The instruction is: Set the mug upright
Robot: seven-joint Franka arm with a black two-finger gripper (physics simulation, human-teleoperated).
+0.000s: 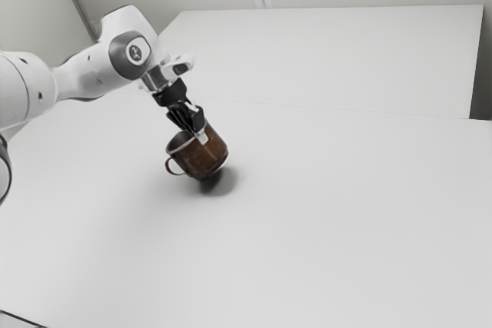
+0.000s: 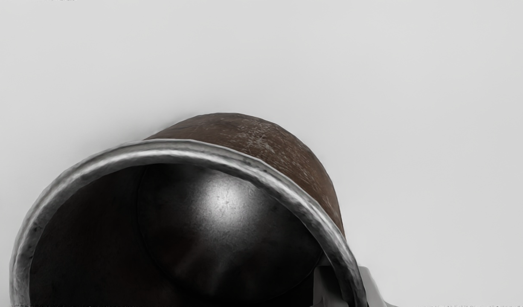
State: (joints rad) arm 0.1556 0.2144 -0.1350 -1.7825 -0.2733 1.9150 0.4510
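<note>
In the exterior view my gripper [image 1: 201,134] is shut on the rim wall of the brown mug [image 1: 203,156]. The mug is tilted, its mouth turned up toward the exterior view's left, and its handle [image 1: 174,167] points to that side too. A shadow lies beneath the mug; whether its lower edge touches the table I cannot tell. In the wrist view the dark inside and metal rim of the mug [image 2: 283,164] face the camera. There my gripper [image 2: 349,285] pinches the rim, one finger inside the mug and one outside.
The white table [image 1: 323,228] extends around the mug on all sides. Behind it a pale panel [image 1: 330,59] stretches along the back, with a dark gap at the exterior view's far right.
</note>
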